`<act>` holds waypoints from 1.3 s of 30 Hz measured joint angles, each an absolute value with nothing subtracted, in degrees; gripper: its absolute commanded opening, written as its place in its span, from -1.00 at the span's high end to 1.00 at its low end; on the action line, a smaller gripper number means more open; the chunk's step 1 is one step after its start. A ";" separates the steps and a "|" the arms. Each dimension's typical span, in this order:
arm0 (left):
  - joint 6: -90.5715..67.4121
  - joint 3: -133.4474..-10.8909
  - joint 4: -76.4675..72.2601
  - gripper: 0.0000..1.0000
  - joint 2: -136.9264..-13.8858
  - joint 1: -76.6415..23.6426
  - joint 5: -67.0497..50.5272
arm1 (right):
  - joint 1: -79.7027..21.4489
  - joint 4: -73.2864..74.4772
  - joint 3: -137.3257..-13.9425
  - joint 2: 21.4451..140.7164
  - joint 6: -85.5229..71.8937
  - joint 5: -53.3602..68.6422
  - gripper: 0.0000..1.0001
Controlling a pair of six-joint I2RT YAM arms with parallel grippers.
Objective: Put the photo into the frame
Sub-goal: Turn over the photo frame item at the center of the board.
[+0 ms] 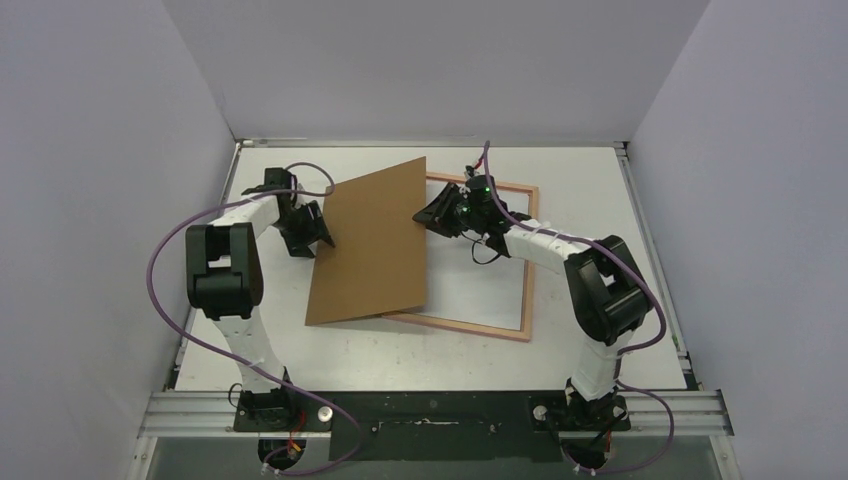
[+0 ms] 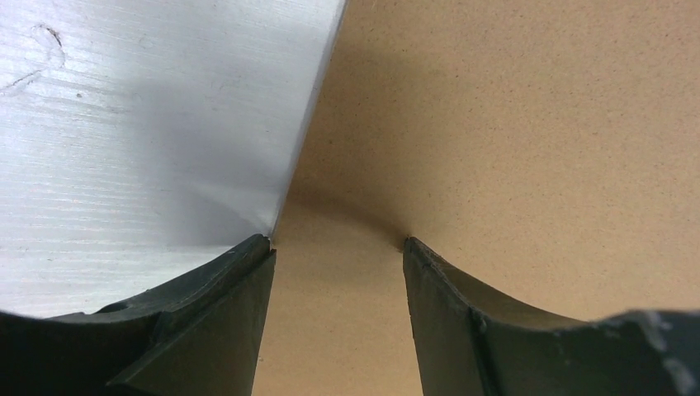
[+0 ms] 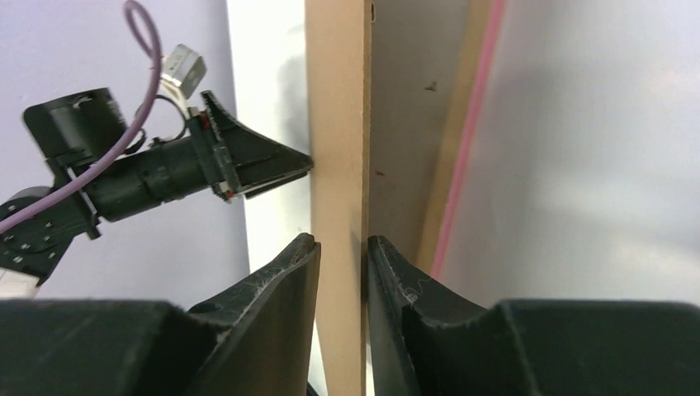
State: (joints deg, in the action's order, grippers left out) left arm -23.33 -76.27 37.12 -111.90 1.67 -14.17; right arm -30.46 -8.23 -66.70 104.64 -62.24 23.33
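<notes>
A brown fibreboard backing panel [image 1: 372, 245] stands tilted over the left part of the frame [image 1: 527, 290], which lies flat on the white table. My right gripper [image 1: 430, 215] is closing on the panel's right edge; in the right wrist view the panel [image 3: 338, 124] runs edge-on between the jaws [image 3: 340, 247], with the frame's pink strip [image 3: 470, 140] beyond. My left gripper [image 1: 322, 237] is open, its fingertips resting against the panel [image 2: 512, 124] at its left edge [image 2: 338, 243]. No sea print shows. The area inside the frame is plain white; I cannot tell whether it is the photo's back.
Grey enclosure walls [image 1: 120, 150] close in the left, back and right of the white table [image 1: 600, 180]. A metal rail [image 1: 430, 412] with both arm bases runs along the near edge. Purple cables loop from each arm.
</notes>
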 measured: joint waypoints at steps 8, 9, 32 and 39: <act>-23.46 -77.03 38.15 -0.14 -112.16 1.98 -14.83 | -30.46 -10.74 -66.70 104.62 -63.22 26.22 0.47; -23.51 -77.10 38.26 -0.14 -112.20 1.98 -14.87 | -30.46 -10.76 -66.72 104.68 -63.33 26.68 0.50; -22.98 -81.38 43.40 -0.25 -111.63 1.23 -10.11 | -33.19 6.72 -80.23 105.25 -56.90 24.88 1.00; -20.18 -82.72 45.69 -0.37 -98.43 -1.34 -2.92 | -36.82 16.75 -89.71 106.48 -56.75 18.90 1.00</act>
State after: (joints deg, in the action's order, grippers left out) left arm -20.18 -82.72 45.69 -98.43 -1.34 -2.92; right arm -36.82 16.75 -89.71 106.48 -56.75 18.90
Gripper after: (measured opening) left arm 0.667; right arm 0.053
